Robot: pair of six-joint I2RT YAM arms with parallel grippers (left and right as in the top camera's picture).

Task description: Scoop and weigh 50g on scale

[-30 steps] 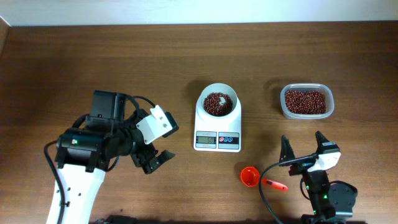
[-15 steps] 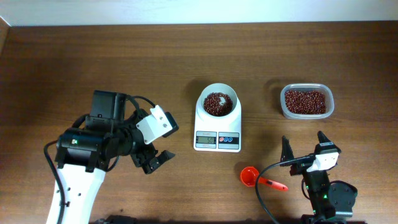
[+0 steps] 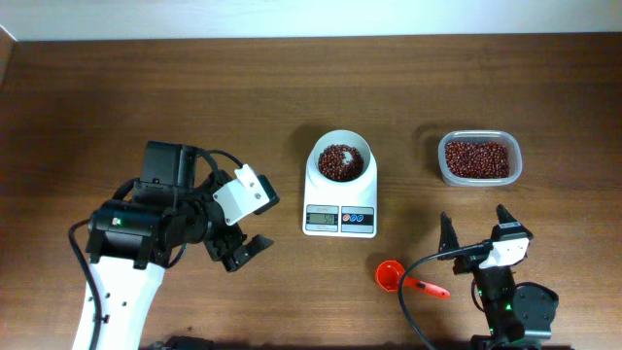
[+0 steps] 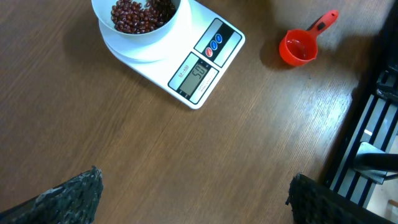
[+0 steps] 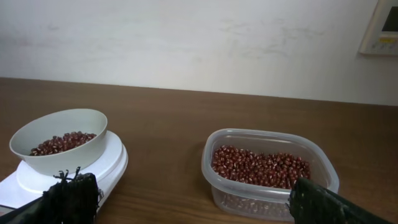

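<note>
The white scale (image 3: 339, 220) stands at the table's middle, and its round white bowl (image 3: 341, 158) holds red beans. In the left wrist view the scale (image 4: 194, 73) shows a lit display. A red scoop (image 3: 391, 275) lies empty on the table in front of the scale, its handle pointing right. My left gripper (image 3: 243, 251) hovers open to the left of the scale, with nothing between its fingers (image 4: 74, 193). My right gripper (image 3: 473, 222) stands open just right of the scoop, facing the tub of beans and holding nothing.
A clear plastic tub (image 3: 479, 158) of red beans sits at the right, beyond my right gripper; in the right wrist view the tub (image 5: 267, 168) is right of the scale. The table's front edge and a black frame (image 4: 373, 124) lie beyond the scoop (image 4: 298, 48).
My right gripper has not moved. The left arm, the scoop and the scale have not moved.
</note>
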